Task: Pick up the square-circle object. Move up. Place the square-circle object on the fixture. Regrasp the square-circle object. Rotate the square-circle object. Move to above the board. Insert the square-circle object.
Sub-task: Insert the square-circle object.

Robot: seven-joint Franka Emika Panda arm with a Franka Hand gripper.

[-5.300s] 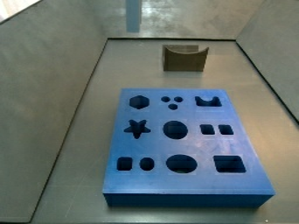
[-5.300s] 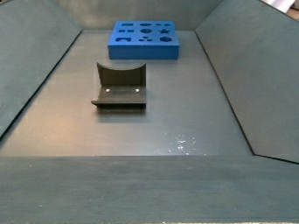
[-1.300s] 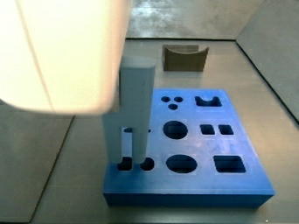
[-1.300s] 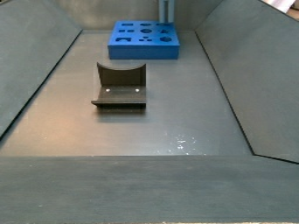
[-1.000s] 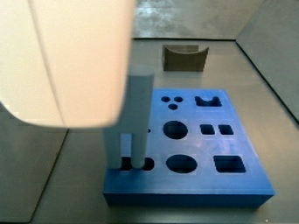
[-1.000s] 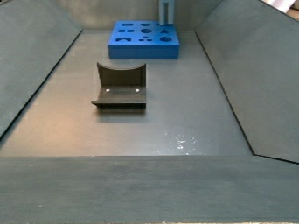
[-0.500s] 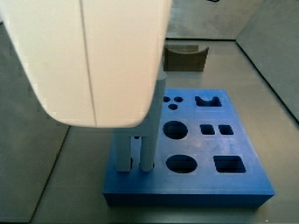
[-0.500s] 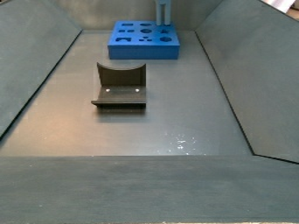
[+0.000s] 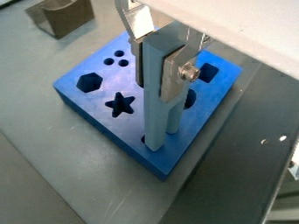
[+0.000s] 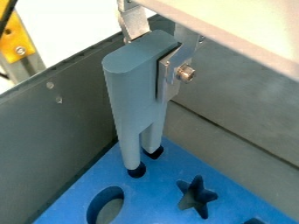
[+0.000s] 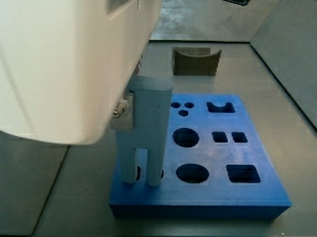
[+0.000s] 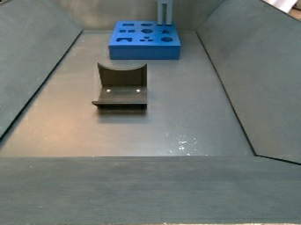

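Observation:
My gripper point(image 9: 156, 66) is shut on the square-circle object point(image 9: 158, 122), a pale blue-grey peg held upright. One silver finger point(image 10: 170, 72) presses on its side. Its two lower prongs point(image 10: 140, 153) stand at the mouths of a paired hole near one edge of the bright-blue board point(image 10: 152, 206); how deep they reach I cannot tell. In a side view the square-circle object point(image 11: 146, 120) stands over the front-left holes of the board point(image 11: 247, 199). The olive-brown fixture point(image 11: 196, 60) sits beyond the board, empty. The fixture point(image 12: 121, 85) and the board point(image 12: 147, 44) show in both side views.
The arm's white body point(image 11: 62, 65) hides the upper left of a side view. Grey walls point(image 12: 35, 79) enclose the floor on both sides. A wall point(image 10: 70, 87) rises close behind the board's edge. Other shaped holes, such as the star point(image 9: 118, 105), lie beside the peg.
The gripper with the peg has edged down onto the board's front-left holes. The white arm body now covers more of the side view.

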